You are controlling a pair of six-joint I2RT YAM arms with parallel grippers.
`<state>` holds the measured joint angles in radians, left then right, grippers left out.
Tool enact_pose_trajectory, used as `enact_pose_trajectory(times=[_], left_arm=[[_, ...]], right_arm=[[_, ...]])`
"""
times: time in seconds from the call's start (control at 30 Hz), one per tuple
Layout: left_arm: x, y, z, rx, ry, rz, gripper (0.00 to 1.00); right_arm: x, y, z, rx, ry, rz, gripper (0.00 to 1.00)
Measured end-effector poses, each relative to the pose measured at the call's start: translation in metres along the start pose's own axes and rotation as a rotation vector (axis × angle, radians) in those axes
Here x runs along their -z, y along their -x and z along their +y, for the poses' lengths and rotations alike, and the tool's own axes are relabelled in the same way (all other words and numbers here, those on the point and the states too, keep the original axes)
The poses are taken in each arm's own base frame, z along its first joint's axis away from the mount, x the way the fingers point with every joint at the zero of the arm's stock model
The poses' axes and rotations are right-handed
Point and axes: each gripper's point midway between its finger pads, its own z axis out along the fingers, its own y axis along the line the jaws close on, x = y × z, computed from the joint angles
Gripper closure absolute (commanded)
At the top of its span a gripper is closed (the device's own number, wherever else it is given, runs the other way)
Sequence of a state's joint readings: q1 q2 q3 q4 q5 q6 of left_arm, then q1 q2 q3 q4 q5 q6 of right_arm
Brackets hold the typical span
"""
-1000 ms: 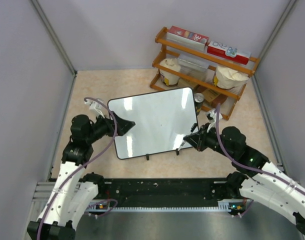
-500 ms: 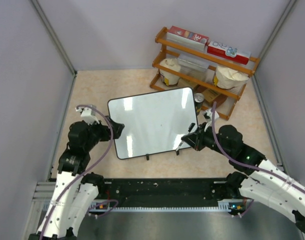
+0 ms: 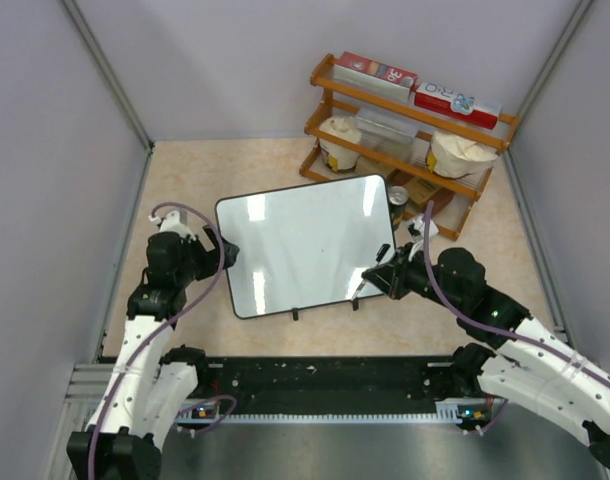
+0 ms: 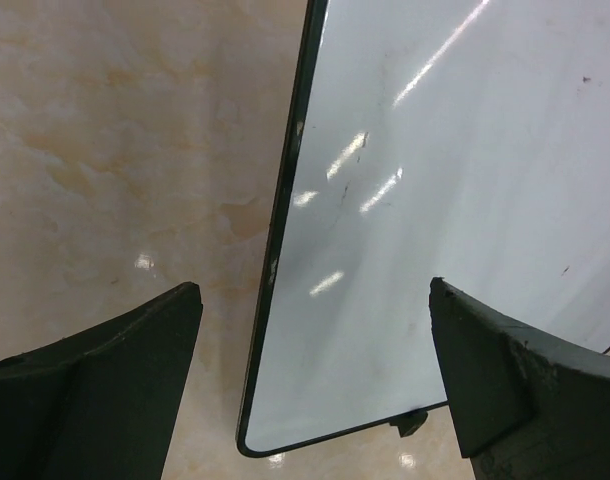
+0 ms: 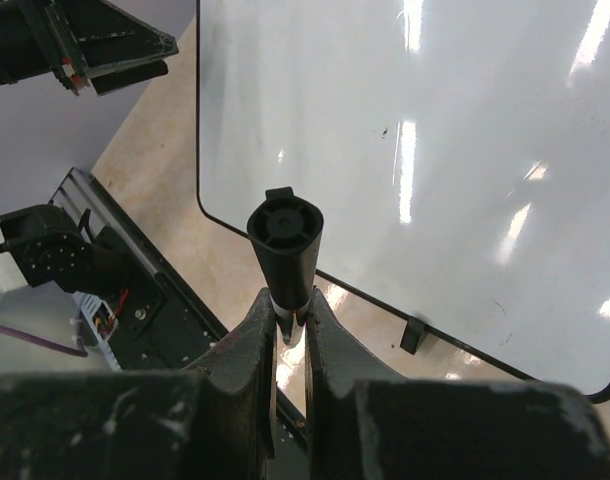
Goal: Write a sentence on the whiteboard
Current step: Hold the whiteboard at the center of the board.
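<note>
Flanking the whiteboard [image 3: 305, 245], the left end effector [image 3: 225, 252] gapes apart while the right end effector [image 3: 378, 280] clamps a black marker [image 5: 285, 235].

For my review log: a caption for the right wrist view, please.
Right gripper shut on a black marker, held near the footed edge of the blank whiteboard.

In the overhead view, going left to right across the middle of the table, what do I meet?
left tool → whiteboard → right tool, shut on a marker
</note>
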<state>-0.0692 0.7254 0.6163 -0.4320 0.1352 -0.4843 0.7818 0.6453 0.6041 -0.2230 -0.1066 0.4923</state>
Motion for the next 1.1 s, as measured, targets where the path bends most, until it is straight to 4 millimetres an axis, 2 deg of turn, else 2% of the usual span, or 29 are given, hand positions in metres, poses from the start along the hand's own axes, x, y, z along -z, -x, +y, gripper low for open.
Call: enact_pose_trajectory(times=[0.13, 0.23, 0.53, 0.8, 0.9, 0.93, 1.1], left_arm=[[-0.009, 0.005, 0.008, 0.063, -0.034, -0.027, 0.06], [-0.016, 0.001, 0.011, 0.106, -0.075, -0.018, 0.07], [-0.033, -0.019, 0.000, 0.137, -0.224, 0.037, 0.11], [-0.041, -0.032, -0.009, 0.137, -0.315, 0.119, 0.21], [-0.045, -0.042, -0.010, 0.151, -0.339, 0.166, 0.27], [-0.046, -0.044, -0.011, 0.153, -0.347, 0.175, 0.32], [-0.044, -0.052, -0.012, 0.155, -0.372, 0.191, 0.36]], right_arm=[[0.000, 0.001, -0.001, -0.003, 0.001, 0.000, 1.00], [0.000, 0.001, -0.002, -0.005, 0.001, 0.000, 1.00], [0.000, 0.002, -0.003, -0.008, 0.004, 0.000, 1.00], [-0.001, 0.003, -0.003, -0.009, 0.006, -0.001, 1.00], [-0.002, 0.003, -0.003, -0.009, 0.008, 0.000, 1.00], [-0.002, 0.003, -0.003, -0.009, 0.007, 0.000, 1.00], [-0.002, 0.003, -0.003, -0.010, 0.007, -0.001, 1.00]])
